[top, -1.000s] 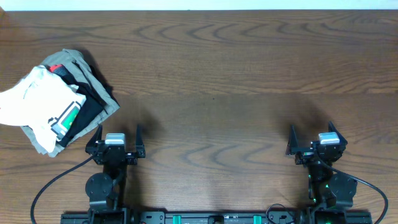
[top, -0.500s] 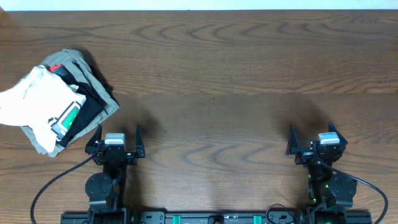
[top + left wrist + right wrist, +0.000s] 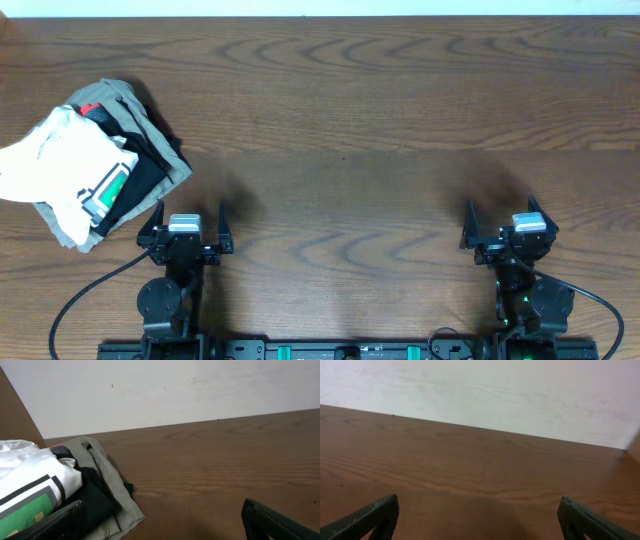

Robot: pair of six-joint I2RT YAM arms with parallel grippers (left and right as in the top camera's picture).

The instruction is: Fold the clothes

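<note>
The white shirt with a green-and-grey print lies folded on top of a pile at the table's left edge; it also shows in the left wrist view. My left gripper is open and empty near the front edge, just right of the pile; its fingertips show at the bottom of its wrist view. My right gripper is open and empty at the front right, over bare wood; its fingertips frame only table.
Under the white shirt sit black, khaki and red-edged folded garments. The khaki one's edge lies close to my left finger. The brown wooden table ends at a white wall at the back.
</note>
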